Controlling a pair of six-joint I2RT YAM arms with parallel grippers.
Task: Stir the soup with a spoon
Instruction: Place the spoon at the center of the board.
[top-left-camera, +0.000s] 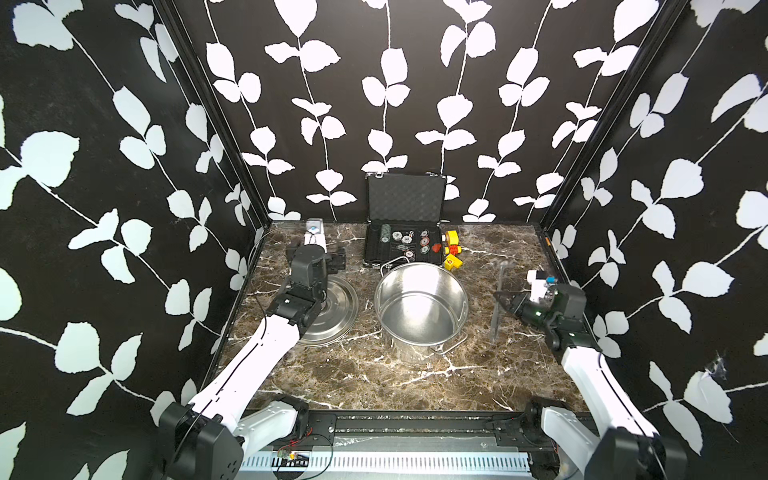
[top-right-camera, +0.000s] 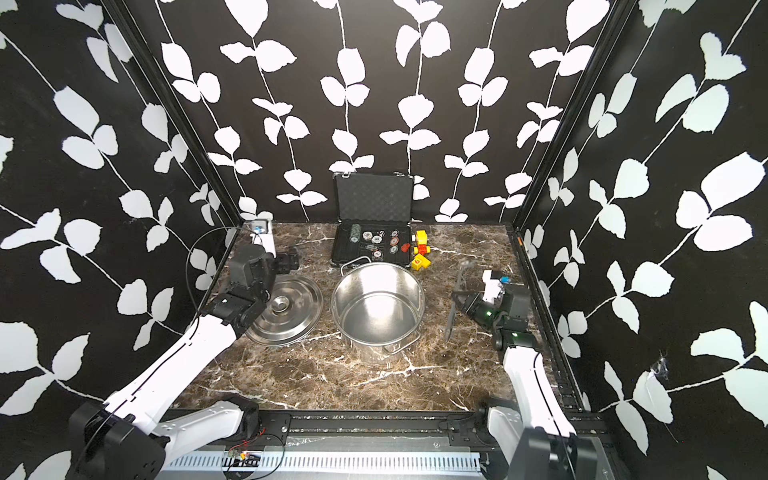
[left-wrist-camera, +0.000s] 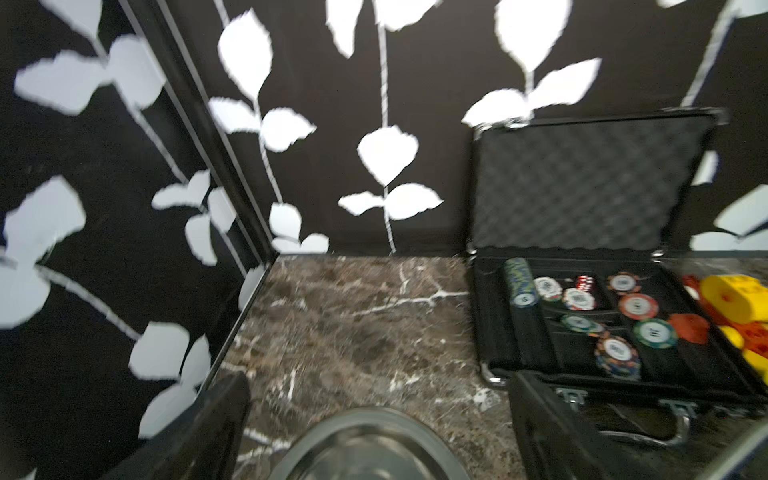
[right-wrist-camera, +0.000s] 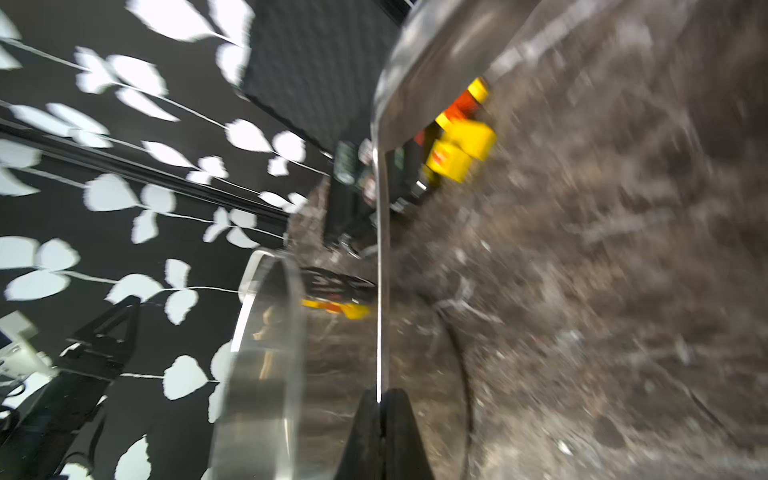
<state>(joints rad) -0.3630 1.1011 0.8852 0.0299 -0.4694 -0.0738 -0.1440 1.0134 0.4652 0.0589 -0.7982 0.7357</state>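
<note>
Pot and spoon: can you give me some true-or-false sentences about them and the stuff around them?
1. The pot has its lid on. False: the lid lies on the table beside it.
2. The right pincer is shut on the spoon. True.
3. The spoon is inside the pot. False: it is held outside the pot, beside it.
4. The case at the back is open. True.
5. The left pincer holds the lid. False: it is open and holds nothing.
</note>
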